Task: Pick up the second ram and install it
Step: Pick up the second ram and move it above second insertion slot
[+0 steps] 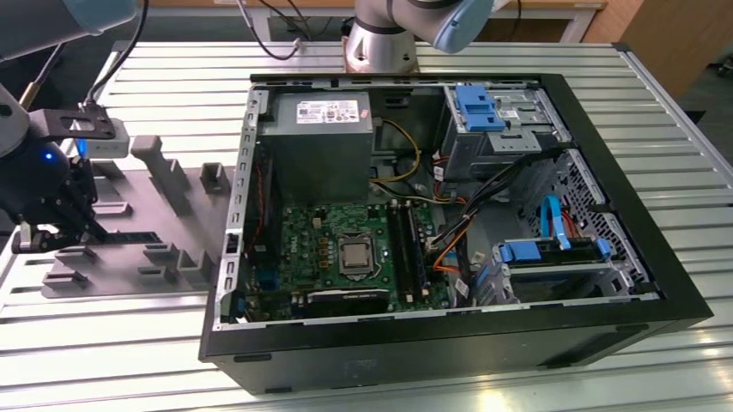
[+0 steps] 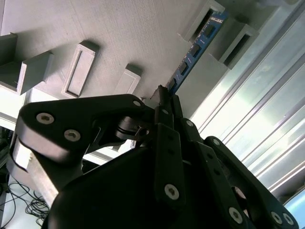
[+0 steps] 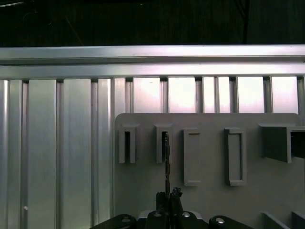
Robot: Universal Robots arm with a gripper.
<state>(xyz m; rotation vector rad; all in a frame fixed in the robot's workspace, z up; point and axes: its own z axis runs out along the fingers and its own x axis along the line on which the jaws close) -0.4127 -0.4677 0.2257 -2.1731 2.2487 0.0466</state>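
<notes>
Gripper (image 2: 164, 97) fingers pinched shut on near end of ram (image 2: 194, 50), ram running straight out beyond fingertips, far end above slot (image 3: 158, 143) of grey tray (image 2: 119, 28)

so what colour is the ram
The ram is blue with black chips, clearest in the second wrist view.

Bright light glares off the ribbed desk (image 2: 265, 120). In the second wrist view the tool (image 2: 164, 94) looms dark and shadowed.
</notes>
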